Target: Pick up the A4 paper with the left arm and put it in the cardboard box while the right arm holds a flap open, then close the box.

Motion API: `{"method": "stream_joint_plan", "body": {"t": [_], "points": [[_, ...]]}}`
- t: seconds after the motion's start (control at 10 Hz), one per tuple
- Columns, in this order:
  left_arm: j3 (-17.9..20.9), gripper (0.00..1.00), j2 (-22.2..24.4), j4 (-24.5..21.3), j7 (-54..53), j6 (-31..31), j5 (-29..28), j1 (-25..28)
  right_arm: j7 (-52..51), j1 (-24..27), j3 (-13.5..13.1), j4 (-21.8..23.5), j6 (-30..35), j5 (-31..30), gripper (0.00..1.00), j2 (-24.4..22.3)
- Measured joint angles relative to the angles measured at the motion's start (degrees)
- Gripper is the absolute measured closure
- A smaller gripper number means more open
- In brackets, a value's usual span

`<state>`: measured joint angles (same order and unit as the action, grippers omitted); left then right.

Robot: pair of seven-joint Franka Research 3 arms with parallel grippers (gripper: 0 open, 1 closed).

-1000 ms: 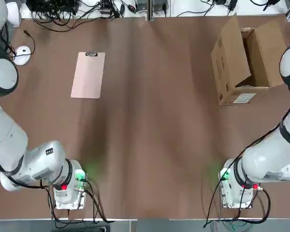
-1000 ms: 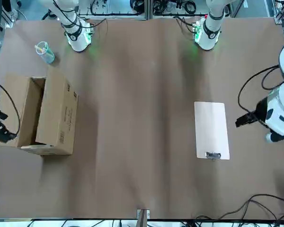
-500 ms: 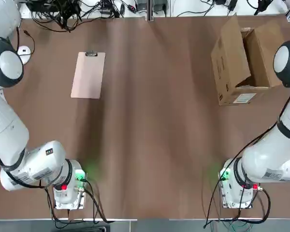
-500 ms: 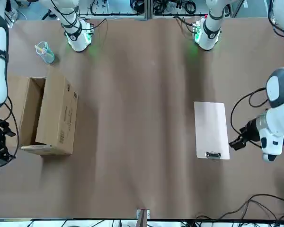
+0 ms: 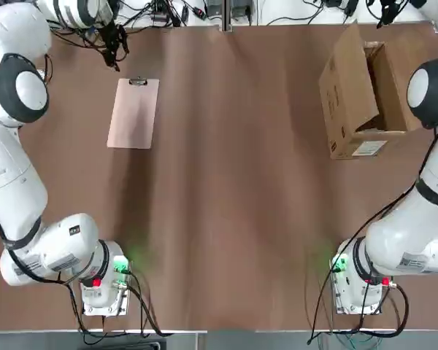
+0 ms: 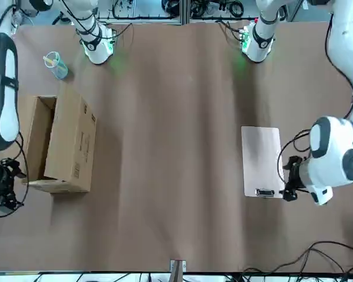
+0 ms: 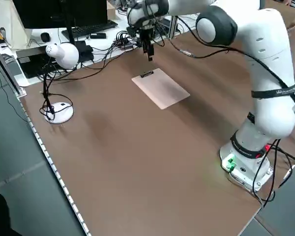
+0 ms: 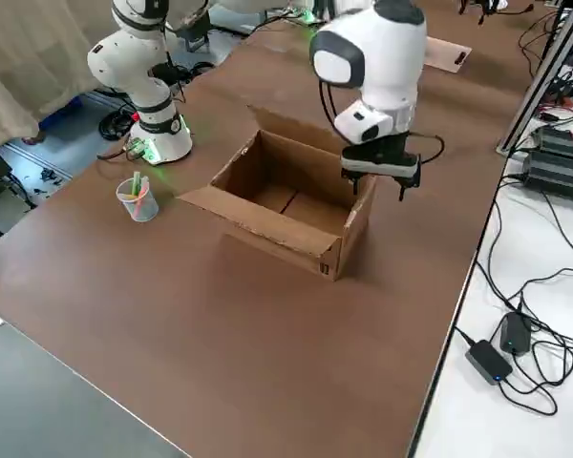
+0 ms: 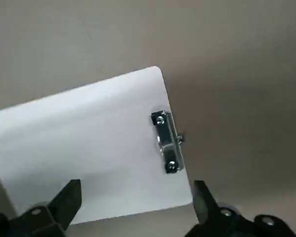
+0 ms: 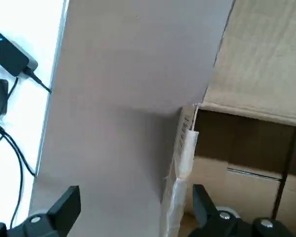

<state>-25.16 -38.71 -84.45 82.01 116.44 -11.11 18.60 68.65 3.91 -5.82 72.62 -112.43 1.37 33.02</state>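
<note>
Hovering left pincer [image 9: 133, 205] spread over A4 paper [image 9: 84, 148] | right pincer [image 10: 133, 205] spread at cardboard box [image 10: 246, 98]

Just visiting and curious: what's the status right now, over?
Left gripper open, above the A4 paper's clip end. Right gripper open at the cardboard box's far corner. Paper flat on table, untouched. Nothing in the way.

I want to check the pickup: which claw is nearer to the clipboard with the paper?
Left. The left claw hovers open beside the clipboard's clip end; the right claw is far across the table by the cardboard box.
</note>
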Motion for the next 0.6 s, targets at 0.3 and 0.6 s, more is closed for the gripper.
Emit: {"method": "stream_joint_plan", "body": {"t": [0.3, 0.6], "points": [[6.9, 0.00, -2.1, 0.1, 7.0, 1.7, 0.0, -4.3, 0.4, 2.3, -0.2, 0.0, -1.1, 0.0, 0.00, 0.3], [10.4, 0.00, -5.4, 0.8, 8.8, 4.0, 0.0, -8.5, 0.4, 4.7, -0.2, 2.9, -2.1, 0.0, 0.00, 1.3]]}}
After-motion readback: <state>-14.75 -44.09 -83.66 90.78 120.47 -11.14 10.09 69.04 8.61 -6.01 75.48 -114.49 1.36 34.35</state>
